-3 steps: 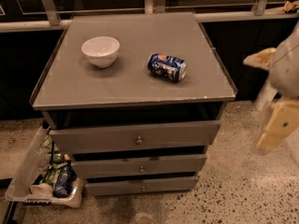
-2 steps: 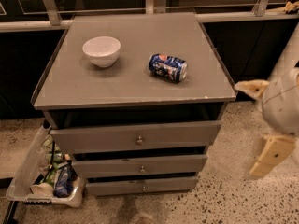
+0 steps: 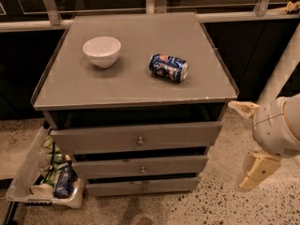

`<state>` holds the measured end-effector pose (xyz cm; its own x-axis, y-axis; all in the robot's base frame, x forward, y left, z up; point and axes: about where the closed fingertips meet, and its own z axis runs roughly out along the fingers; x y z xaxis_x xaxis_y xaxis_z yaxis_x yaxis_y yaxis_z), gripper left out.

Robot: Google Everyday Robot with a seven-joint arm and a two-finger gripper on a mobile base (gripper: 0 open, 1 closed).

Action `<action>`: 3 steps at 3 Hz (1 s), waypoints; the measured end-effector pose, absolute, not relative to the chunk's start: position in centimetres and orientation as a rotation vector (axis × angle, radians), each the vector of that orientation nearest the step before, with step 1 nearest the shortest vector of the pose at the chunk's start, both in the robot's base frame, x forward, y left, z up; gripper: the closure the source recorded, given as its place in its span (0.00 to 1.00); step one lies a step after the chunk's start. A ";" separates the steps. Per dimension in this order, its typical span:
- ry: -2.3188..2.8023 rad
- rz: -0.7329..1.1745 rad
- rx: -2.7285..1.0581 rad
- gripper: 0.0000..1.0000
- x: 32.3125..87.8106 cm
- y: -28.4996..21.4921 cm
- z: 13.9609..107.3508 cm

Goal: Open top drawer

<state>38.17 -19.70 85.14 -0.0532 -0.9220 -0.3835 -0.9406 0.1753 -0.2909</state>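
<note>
Cabinet top (image 3: pixel 131 83): white bowl (image 3: pixel 101 51), perhaps soda can (image 3: pixel 168 68); gripper (image 3: pixel 241 146) at right

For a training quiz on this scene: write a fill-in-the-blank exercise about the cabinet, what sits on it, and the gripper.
1. The can lies on its ___ on the cabinet.
2. In the picture, the bowl stands to the can's ___.
3. The cabinet has ___ drawers; the top drawer carries one round knob.
4. The gripper hangs off the cabinet's ___ side in the picture, clear of the knob.
Missing words: side; left; three; right.
</note>
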 end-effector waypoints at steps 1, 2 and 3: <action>1.972 0.071 -1.734 0.00 38.6 -19.2 84.2; 1.933 0.118 -1.715 0.00 39.9 -18.2 81.3; 1.867 0.146 -1.667 0.00 42.2 -17.8 77.8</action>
<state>42.23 -17.80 77.83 -0.0074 -0.8594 -0.5113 -0.9285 0.1958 -0.3156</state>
